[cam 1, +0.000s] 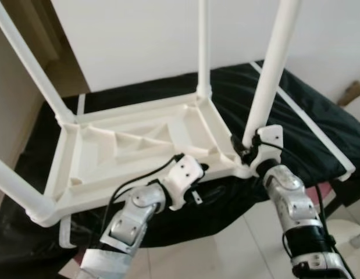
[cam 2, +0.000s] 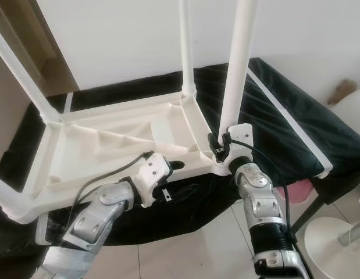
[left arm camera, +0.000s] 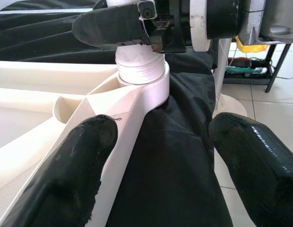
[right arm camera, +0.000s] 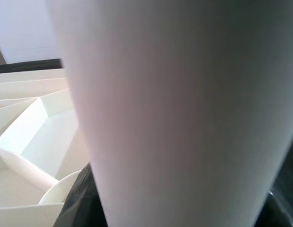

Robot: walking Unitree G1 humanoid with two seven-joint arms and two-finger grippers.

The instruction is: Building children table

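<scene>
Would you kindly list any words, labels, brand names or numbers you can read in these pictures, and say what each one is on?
None can be read.
The upside-down white table top, its white legs and the black cloth are plain.
The left pincer and right pincer carry no legible marking.
The clutter on the shelf is too blurred to read.

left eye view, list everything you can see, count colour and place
tabletop: 1, white, upside down on the black cloth
table legs: 4, white, standing up from the tabletop's corners
black cloth: 1, under the tabletop
floor: pale tiles, in front
wall: white, behind
left gripper: 1, black fingers, open at the tabletop's near edge
right gripper: 1, black fingers, shut on the near right leg's base
</scene>
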